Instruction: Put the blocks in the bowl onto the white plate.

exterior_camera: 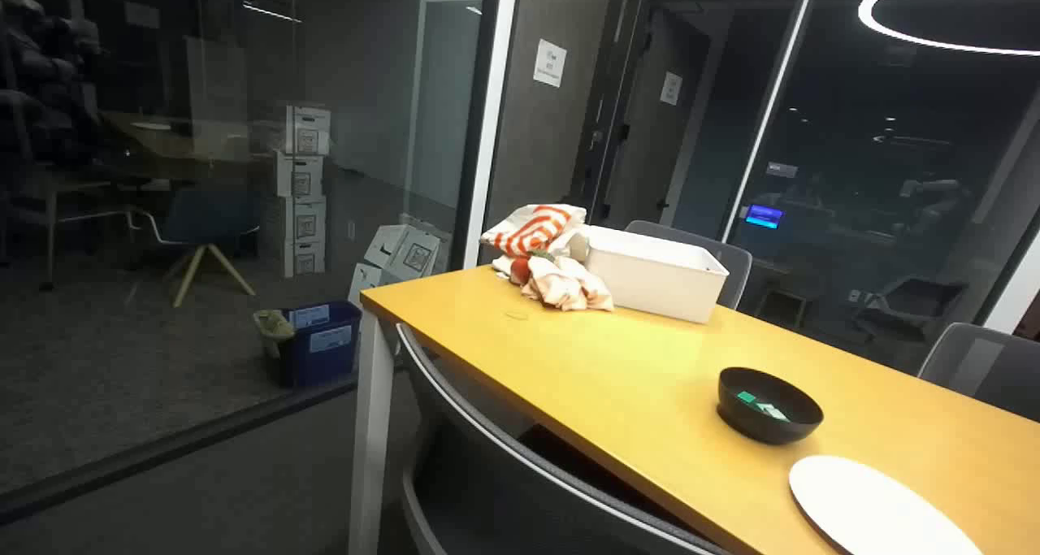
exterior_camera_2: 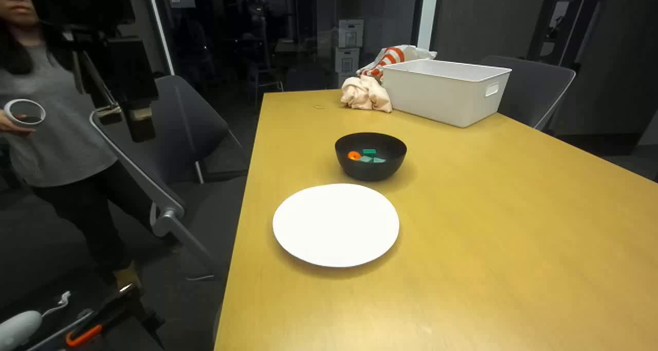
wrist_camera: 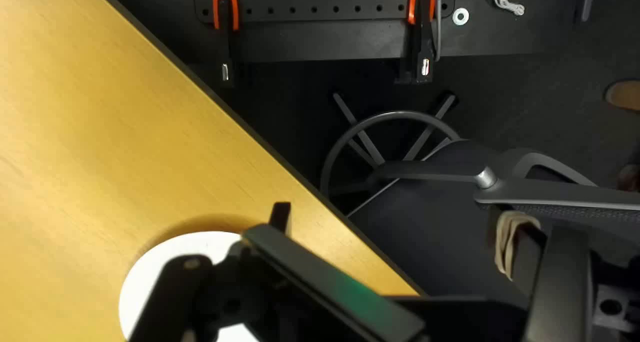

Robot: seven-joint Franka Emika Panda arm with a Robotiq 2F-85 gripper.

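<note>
The black bowl (exterior_camera: pixel 768 425) stands upright on the table, and it also shows in an exterior view (exterior_camera_2: pixel 370 172). Inside lie a green block (exterior_camera_2: pixel 369 151), paler green blocks (exterior_camera_2: pixel 378 160) and a round orange piece (exterior_camera_2: pixel 354 155). The green block shows in another view as well (exterior_camera: pixel 746 396). The white plate (exterior_camera_2: pixel 336 225) lies bare beside the bowl, in both exterior views (exterior_camera: pixel 873 502). Its edge also shows in the wrist view (wrist_camera: pixel 145 277), partly behind the gripper. My gripper (wrist_camera: pixel 397 227) is open and empty, its fingers wide apart. In an exterior view it hangs beyond the table's edge (exterior_camera_2: pixel 126 119).
A white rectangular box (exterior_camera_2: pixel 442 96) stands at the table's far end beside crumpled cloth (exterior_camera_2: pixel 365 94) and a red-and-white bag (exterior_camera_2: pixel 398 55). Chairs (exterior_camera_2: pixel 190 119) stand along the table's side. A person (exterior_camera_2: pixel 61 119) stands behind the gripper. Orange-tipped clamps (wrist_camera: pixel 226 26) hold a black perforated plate.
</note>
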